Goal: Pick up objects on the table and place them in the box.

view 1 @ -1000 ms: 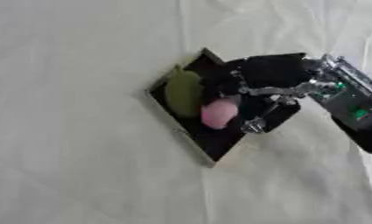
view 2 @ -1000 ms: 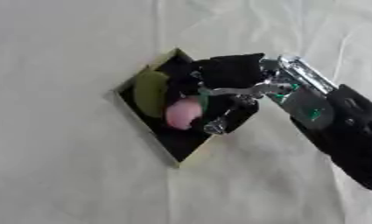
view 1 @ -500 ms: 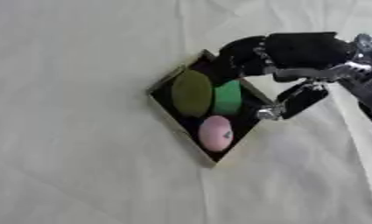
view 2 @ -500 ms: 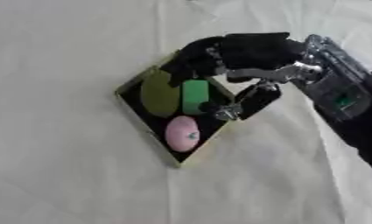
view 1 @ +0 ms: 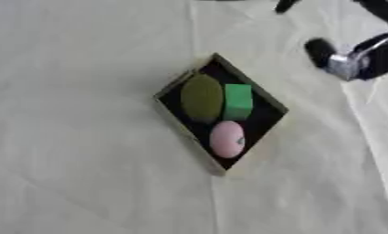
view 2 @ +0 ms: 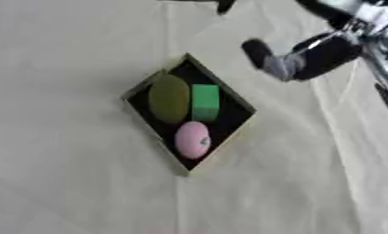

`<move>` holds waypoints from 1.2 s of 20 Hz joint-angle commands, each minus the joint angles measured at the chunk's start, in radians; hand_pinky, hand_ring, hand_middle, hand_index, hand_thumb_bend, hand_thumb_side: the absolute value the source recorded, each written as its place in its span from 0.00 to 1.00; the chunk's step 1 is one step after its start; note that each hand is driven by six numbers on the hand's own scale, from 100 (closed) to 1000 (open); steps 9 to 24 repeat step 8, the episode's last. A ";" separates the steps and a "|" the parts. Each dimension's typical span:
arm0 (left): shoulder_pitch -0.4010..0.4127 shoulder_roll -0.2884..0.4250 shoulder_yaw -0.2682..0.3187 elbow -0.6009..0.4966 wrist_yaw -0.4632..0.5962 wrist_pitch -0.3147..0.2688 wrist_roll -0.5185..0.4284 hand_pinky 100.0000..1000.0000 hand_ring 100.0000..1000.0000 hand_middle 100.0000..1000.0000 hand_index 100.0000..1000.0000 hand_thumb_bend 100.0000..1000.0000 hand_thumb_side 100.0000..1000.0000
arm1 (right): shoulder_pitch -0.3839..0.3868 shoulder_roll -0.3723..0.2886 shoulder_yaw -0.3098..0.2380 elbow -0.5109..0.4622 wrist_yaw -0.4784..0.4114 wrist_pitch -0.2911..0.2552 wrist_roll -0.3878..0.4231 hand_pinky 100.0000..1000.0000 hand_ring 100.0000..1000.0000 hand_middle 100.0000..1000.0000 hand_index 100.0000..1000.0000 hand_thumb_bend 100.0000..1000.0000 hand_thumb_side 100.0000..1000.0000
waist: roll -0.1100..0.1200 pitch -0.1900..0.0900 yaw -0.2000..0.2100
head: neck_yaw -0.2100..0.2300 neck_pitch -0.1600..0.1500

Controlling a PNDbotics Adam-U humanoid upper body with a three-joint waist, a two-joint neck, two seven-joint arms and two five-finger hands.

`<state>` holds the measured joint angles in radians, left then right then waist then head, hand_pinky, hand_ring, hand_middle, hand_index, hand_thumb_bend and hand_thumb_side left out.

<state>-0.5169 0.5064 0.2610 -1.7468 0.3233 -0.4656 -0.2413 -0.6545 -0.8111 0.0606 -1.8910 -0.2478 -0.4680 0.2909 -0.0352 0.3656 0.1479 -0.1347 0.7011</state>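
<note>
Here the right hand (view 2: pixel 308 57) hangs blurred beyond the box (view 2: pixel 233 125), seemingly holding nothing, fingers unclear.

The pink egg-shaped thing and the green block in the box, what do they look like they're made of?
The pink egg-shaped thing looks like smooth plastic or foam: even matte colour, no clear highlights. The green block has flat faces and uniform colour, perhaps painted wood or foam. The box looks like thin card, black inside with pale edges.
</note>
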 commanded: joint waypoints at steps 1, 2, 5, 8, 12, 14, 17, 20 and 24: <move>-0.032 -0.002 -0.004 -0.033 -0.002 0.003 0.011 0.80 0.85 0.79 0.85 0.00 0.64 | -0.040 0.026 -0.078 -0.078 -0.135 0.034 -0.158 0.90 0.82 0.68 0.81 0.00 0.46 | 0.006 -0.030 -0.003 | -0.013 -0.015; -0.041 -0.014 -0.009 -0.040 -0.002 0.008 0.012 0.80 0.84 0.78 0.86 0.00 0.64 | -0.055 0.046 -0.091 -0.094 -0.148 0.033 -0.200 0.89 0.83 0.69 0.81 0.00 0.42 | 0.007 -0.032 -0.003 | -0.019 -0.019; -0.060 -0.054 -0.020 -0.066 0.003 0.034 0.013 0.80 0.84 0.78 0.86 0.00 0.61 | -0.083 0.103 -0.117 -0.107 -0.130 0.025 -0.282 0.89 0.84 0.70 0.81 0.00 0.40 | 0.011 -0.036 -0.004 | -0.029 -0.024; -0.073 -0.078 -0.028 -0.096 0.003 0.054 0.022 0.80 0.84 0.78 0.86 0.00 0.59 | -0.079 0.134 -0.131 -0.109 -0.098 0.034 -0.331 0.89 0.83 0.71 0.82 0.00 0.41 | 0.012 -0.044 -0.003 | -0.026 -0.023; -0.073 -0.078 -0.028 -0.096 0.003 0.054 0.022 0.80 0.84 0.78 0.86 0.00 0.59 | -0.079 0.134 -0.131 -0.109 -0.098 0.034 -0.331 0.89 0.83 0.71 0.82 0.00 0.41 | 0.012 -0.044 -0.003 | -0.026 -0.023; -0.073 -0.078 -0.028 -0.096 0.003 0.054 0.022 0.80 0.84 0.78 0.86 0.00 0.59 | -0.079 0.134 -0.131 -0.109 -0.098 0.034 -0.331 0.89 0.83 0.71 0.82 0.00 0.41 | 0.012 -0.044 -0.003 | -0.026 -0.023; -0.073 -0.078 -0.028 -0.096 0.003 0.054 0.022 0.80 0.84 0.78 0.86 0.00 0.59 | -0.079 0.134 -0.131 -0.109 -0.098 0.034 -0.331 0.89 0.83 0.71 0.82 0.00 0.41 | 0.012 -0.044 -0.003 | -0.026 -0.023; -0.073 -0.078 -0.028 -0.096 0.003 0.054 0.022 0.80 0.84 0.78 0.86 0.00 0.59 | -0.079 0.134 -0.131 -0.109 -0.098 0.034 -0.331 0.89 0.83 0.71 0.82 0.00 0.41 | 0.012 -0.044 -0.003 | -0.026 -0.023; -0.073 -0.078 -0.028 -0.096 0.003 0.054 0.022 0.80 0.84 0.78 0.86 0.00 0.59 | -0.079 0.134 -0.131 -0.109 -0.098 0.034 -0.331 0.89 0.83 0.71 0.82 0.00 0.41 | 0.012 -0.044 -0.003 | -0.026 -0.023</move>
